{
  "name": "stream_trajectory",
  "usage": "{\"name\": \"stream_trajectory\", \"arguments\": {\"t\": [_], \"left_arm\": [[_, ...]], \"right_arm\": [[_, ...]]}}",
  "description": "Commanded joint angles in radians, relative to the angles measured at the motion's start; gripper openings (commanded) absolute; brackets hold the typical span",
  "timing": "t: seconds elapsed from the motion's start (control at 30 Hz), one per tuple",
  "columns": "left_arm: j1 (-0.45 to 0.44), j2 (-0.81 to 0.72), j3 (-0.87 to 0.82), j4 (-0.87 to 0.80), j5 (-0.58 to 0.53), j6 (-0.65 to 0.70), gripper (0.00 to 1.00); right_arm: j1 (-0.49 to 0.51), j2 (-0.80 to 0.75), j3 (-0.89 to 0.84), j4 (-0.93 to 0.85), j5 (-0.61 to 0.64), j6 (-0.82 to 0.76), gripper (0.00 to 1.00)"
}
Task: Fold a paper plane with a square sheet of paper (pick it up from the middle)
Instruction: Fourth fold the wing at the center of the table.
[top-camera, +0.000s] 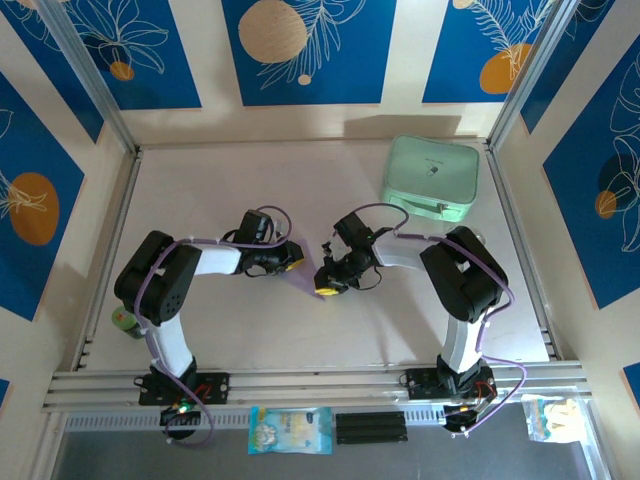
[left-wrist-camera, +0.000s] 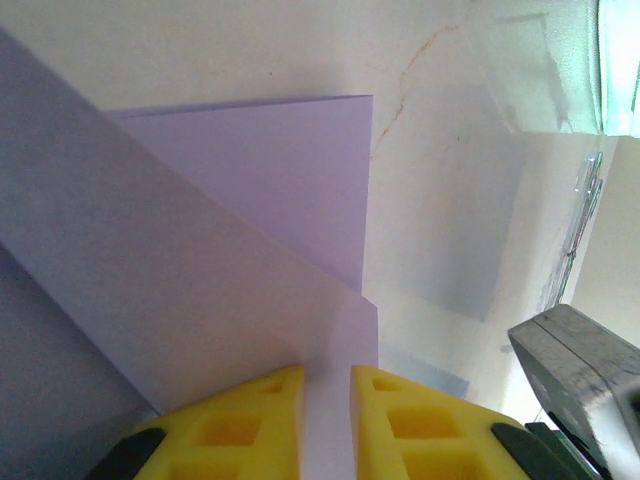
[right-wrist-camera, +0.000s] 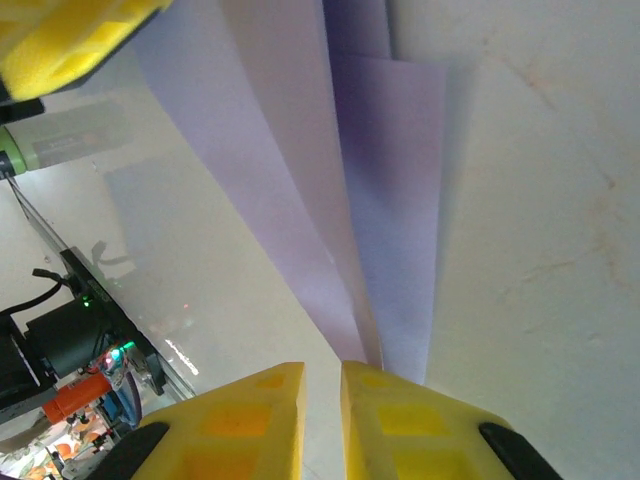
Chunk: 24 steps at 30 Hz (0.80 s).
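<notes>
The sheet of paper (top-camera: 305, 272) is pale lilac, folded into a pointed shape, and spans the gap between my two grippers at mid-table. My left gripper (top-camera: 290, 258) is over its wide end. In the left wrist view the paper (left-wrist-camera: 200, 250) runs down between the nearly closed yellow jaws of that gripper (left-wrist-camera: 327, 375), and one flap rises to the left. In the right wrist view the creased layers (right-wrist-camera: 390, 200) narrow to a point at the tip of my right gripper (right-wrist-camera: 322, 370). Its jaws leave a thin slit that shows bare table. No finished paper plane is to be seen.
A mint-green rounded case (top-camera: 430, 180) lies at the back right, away from both arms. A small green bottle (top-camera: 122, 320) stands by the left rail. Packets (top-camera: 290, 430) lie in front of the near rail. Metal rails border the table on the left and right.
</notes>
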<state>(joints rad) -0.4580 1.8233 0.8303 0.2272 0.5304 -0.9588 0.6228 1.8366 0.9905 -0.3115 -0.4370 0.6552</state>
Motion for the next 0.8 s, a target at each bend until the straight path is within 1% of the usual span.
{"name": "stream_trajectory", "arguments": {"t": [0.0, 0.63, 0.77], "left_arm": [[0.012, 0.021, 0.021, -0.007, -0.003, 0.022, 0.20], [0.012, 0.028, 0.023, -0.023, -0.007, 0.022, 0.21], [0.012, 0.028, 0.022, -0.029, -0.009, 0.022, 0.21]], "right_arm": [[0.008, 0.025, -0.010, -0.026, -0.001, 0.000, 0.17], [0.020, 0.067, -0.007, -0.030, 0.002, -0.004, 0.17], [0.020, 0.051, -0.006, -0.040, 0.005, -0.010, 0.17]]}}
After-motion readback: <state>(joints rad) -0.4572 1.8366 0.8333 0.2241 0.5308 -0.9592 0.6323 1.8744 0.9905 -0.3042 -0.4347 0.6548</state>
